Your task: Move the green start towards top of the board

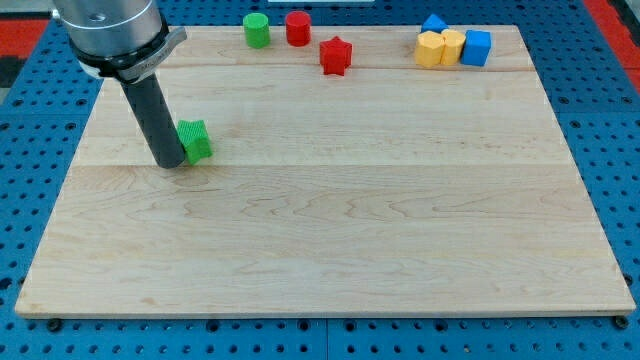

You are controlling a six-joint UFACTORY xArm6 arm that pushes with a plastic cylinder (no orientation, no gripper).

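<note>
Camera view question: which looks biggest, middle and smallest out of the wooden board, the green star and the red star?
1. wooden board, by far the largest.
2. and 3. green star and red star look about alike; my tip hides part of the green one's left side, so I will not rank them.

A robotics lab bench: a pale wooden board [330, 240] lies on a blue perforated mounting table [600, 120].
</note>
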